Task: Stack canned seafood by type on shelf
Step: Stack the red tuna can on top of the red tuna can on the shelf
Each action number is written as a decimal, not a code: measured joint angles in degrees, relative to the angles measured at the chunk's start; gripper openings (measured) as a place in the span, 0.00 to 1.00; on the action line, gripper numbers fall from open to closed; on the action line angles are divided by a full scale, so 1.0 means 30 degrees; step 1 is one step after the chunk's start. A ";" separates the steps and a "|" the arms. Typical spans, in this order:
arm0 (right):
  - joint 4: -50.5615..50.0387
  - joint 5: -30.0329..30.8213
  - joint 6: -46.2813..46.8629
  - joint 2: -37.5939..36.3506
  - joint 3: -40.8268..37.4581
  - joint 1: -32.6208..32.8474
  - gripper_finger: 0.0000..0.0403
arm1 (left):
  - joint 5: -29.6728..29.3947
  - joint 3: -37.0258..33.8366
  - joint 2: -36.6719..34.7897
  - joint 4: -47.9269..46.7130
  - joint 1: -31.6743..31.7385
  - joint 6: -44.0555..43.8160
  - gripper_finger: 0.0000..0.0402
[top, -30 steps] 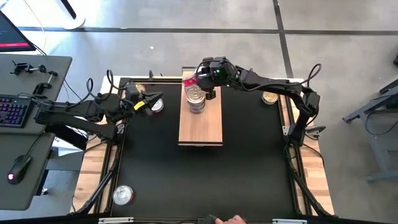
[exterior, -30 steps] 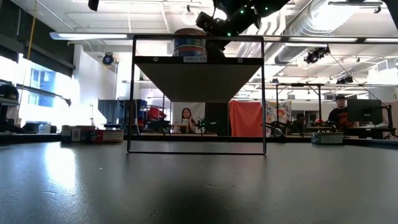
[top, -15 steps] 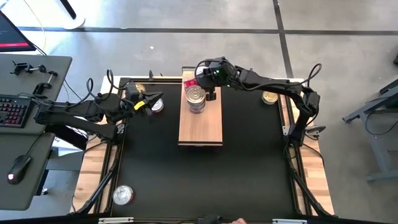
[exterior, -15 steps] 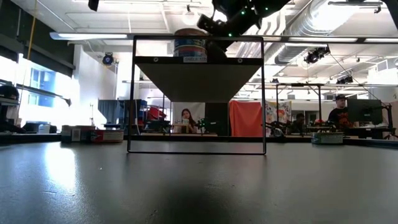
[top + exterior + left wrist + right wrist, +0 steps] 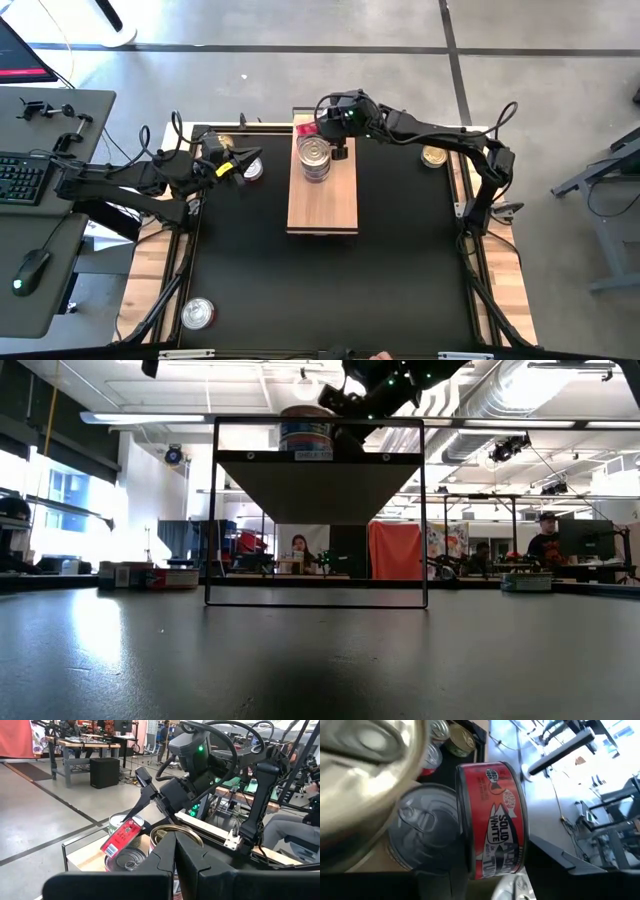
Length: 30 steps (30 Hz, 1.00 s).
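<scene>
The right gripper [image 5: 318, 127] hangs over the far end of the shelf [image 5: 322, 205], clamped on a red-labelled tin [image 5: 492, 820] that it holds tipped on edge, as the left wrist view also shows [image 5: 121, 836]. Just beside it, a stack of silver-lidded tins [image 5: 314, 158] stands on the shelf near the far end. The shelf sits raised above the black mat on a dark frame [image 5: 315, 510]. The left gripper [image 5: 236, 167] waits near the bench's far left corner, fingers closed together, next to a loose tin [image 5: 252, 169]. Another tin [image 5: 434, 156] lies near the far right edge, and one more [image 5: 198, 313] near the front left corner
</scene>
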 joint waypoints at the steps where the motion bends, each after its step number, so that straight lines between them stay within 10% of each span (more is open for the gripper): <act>1: 0.0037 -0.0231 -0.0003 0.0000 0.0000 0.0031 0.39 | 0.0000 0.0000 0.0004 -0.0007 0.0000 0.0000 0.00; 30: 0.0215 0.0659 0.0058 0.0277 0.0007 0.0225 0.55 | -0.0007 0.0007 0.0007 -0.0131 0.0000 -0.0175 0.00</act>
